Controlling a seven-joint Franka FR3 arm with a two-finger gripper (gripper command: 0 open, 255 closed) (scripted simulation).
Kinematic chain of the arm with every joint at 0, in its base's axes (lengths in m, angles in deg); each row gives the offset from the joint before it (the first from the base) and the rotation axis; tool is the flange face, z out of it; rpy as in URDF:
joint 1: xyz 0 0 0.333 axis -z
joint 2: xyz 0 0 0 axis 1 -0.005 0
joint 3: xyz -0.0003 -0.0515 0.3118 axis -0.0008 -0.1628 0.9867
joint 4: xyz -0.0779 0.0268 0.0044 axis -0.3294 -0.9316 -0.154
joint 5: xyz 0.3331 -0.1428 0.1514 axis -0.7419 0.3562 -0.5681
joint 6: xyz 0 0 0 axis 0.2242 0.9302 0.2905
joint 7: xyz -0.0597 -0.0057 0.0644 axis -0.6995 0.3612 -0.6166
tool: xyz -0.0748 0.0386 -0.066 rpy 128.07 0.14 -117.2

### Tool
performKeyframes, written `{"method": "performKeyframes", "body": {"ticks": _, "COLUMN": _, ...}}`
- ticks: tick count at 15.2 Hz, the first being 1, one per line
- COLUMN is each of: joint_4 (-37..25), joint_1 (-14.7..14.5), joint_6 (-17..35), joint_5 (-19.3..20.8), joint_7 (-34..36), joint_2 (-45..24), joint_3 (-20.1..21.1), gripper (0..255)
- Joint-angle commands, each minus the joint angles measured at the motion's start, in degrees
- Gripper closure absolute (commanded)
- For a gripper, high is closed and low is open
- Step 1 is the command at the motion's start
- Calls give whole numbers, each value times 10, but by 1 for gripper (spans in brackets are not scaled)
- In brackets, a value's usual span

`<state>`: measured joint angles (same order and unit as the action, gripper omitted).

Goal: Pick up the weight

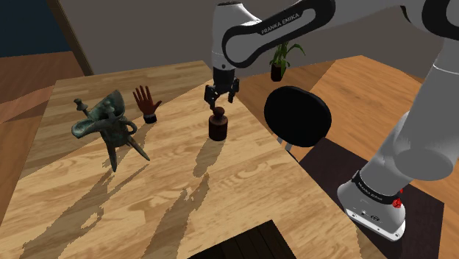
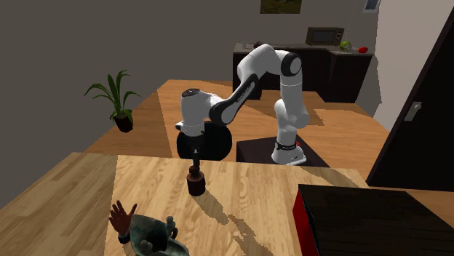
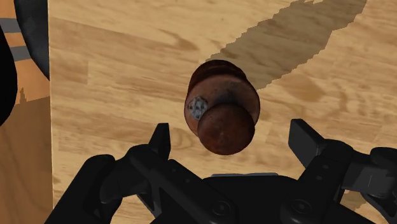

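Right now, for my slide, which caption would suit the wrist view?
Open black gripper straddles the knob of a rust-brown weight standing on the wooden table, not yet touching it.

The weight (image 3: 222, 108) looks like rust-brown, matt, mottled metal; the surface (image 3: 114, 57) is pale grained wood; the gripper (image 3: 232, 132) is matt black.

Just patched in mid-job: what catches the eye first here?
The black tool hangs open directly over the reddish-brown weight on the wooden table, not touching it. Toward the shoulder view's left stand a dark green tripod vessel and a brown hand model.
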<state>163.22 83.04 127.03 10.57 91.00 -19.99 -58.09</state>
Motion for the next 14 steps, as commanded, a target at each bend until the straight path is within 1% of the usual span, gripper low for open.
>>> {"method": "performKeyframes", "body": {"ticks": 1, "joint_4": -4, "joint_1": -2, "joint_6": 9, "joint_5": 2, "joint_7": 5, "joint_2": -15, "joint_3": 0, "gripper": 0}}
{"method": "performKeyframes", "body": {"ticks": 7, "joint_4": 17, "joint_1": -4, "joint_6": 54, "joint_5": 9, "joint_7": 8, "joint_2": -39, "joint_3": -1, "gripper": 0}}
{"method": "performKeyframes", "body": {"ticks": 9, "joint_4": 17, "joint_1": -4, "joint_6": 54, "joint_5": 9, "joint_7": 8, "joint_2": -39, "joint_3": -1, "gripper": 0}}
{"method": "performKeyframes", "body": {"ticks": 10, "joint_4": 17, "joint_1": -4, "joint_6": 55, "joint_5": 9, "joint_7": 8, "joint_2": -40, "joint_3": -2, "gripper": 255}}
{"method": "performKeyframes", "body": {"ticks": 14, "joint_4": 17, "joint_1": -4, "joint_6": 55, "joint_5": 9, "joint_7": 8, "joint_2": -40, "joint_3": -2, "gripper": 255}}
